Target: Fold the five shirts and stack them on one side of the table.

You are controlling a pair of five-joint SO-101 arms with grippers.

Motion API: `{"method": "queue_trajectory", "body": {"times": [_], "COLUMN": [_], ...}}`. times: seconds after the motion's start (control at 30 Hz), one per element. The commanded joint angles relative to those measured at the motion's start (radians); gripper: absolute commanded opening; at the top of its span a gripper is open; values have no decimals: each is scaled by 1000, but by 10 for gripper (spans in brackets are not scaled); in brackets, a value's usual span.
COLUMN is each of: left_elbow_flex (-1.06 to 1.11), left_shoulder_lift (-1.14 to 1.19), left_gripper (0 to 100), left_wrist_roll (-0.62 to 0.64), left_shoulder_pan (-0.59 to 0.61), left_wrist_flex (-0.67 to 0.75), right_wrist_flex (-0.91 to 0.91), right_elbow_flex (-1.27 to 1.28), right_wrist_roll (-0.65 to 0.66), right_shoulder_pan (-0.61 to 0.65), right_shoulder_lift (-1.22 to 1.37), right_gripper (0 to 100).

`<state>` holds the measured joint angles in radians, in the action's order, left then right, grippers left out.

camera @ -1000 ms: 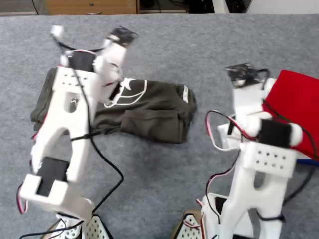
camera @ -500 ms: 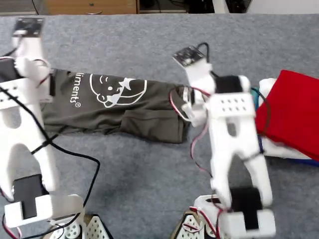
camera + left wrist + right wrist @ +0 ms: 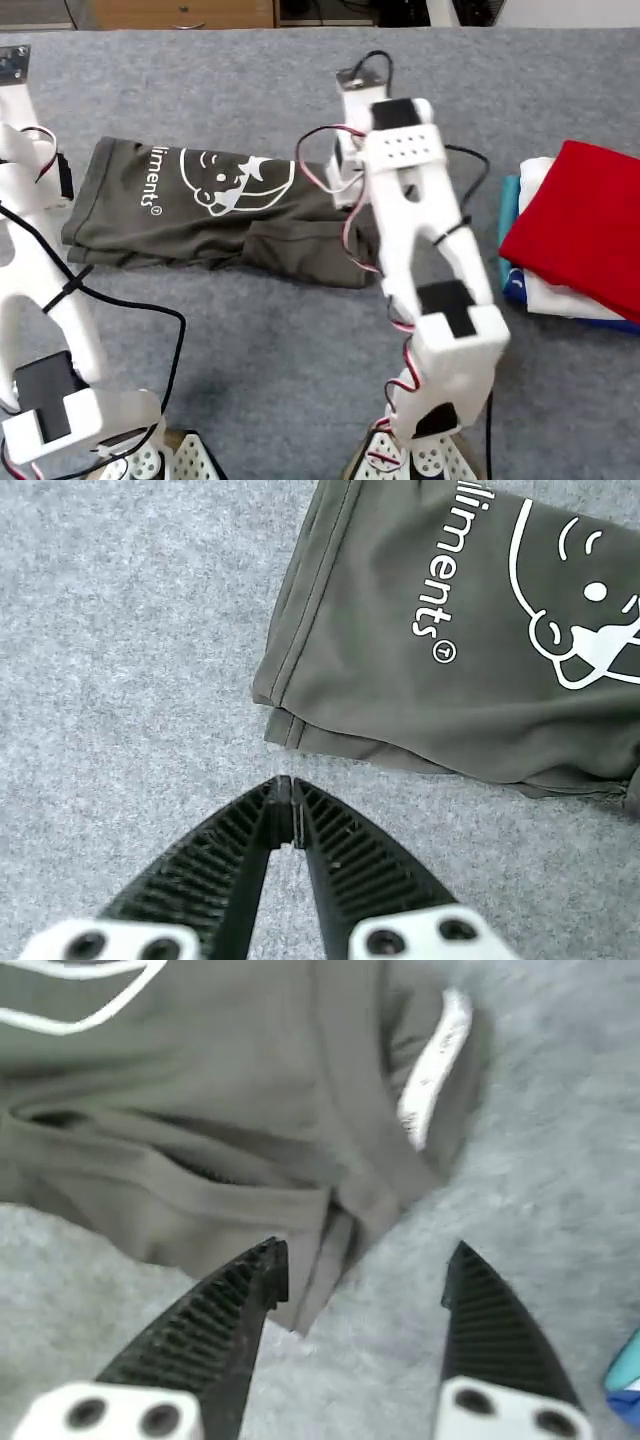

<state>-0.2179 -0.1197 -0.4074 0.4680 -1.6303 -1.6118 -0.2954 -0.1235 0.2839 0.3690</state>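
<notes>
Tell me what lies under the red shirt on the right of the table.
Under the red shirt a white folded garment shows, plus a teal edge and a blue edge. What lies further in is covered.

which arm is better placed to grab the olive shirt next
Probably right: the right gripper hangs open over the collar end of the olive shirt; the left gripper is shut, over bare table off the hem.

Only print: white lettering ending in a circled-T sign, beside a white cartoon face, on the folded dark olive fabric shirt (image 3: 200,225). Its white neck label (image 3: 435,1060) is unreadable.
</notes>
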Motion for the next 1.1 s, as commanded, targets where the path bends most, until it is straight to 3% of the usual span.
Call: {"method": "queue_trajectory", "body": {"times": [0.0, 0.13, 0.23, 0.33, 0.43, 0.8, 1.07], "left_elbow_flex": [-28, -5, 26, -15, -141, -689, -997], "left_shoulder_lift": [-31, 2, 96, 222, 331, 802, 1066], "left_gripper": [19, 19, 22, 92, 160, 187, 187], "left_wrist_roll": [0, -34, -29, -25, -2, -31, -107], "left_shoulder_pan": [6, 14, 43, 49, 37, -37, -41], "left_wrist_flex": [2, 20, 120, 155, 121, 3, -49], "right_wrist_flex": [-81, -130, -135, -160, -172, -170, -170], "right_elbow_flex": [-102, -160, -174, -174, -174, -156, -114], "right_wrist_roll": [-14, 3, 52, 81, 120, 267, 275], "right_shoulder_pan": [24, 22, 18, 1, -44, -288, -378], "right_shoulder_lift": [30, 50, 50, 50, 50, -133, -217], "right_gripper": [274, 274, 274, 274, 274, 274, 274]}}
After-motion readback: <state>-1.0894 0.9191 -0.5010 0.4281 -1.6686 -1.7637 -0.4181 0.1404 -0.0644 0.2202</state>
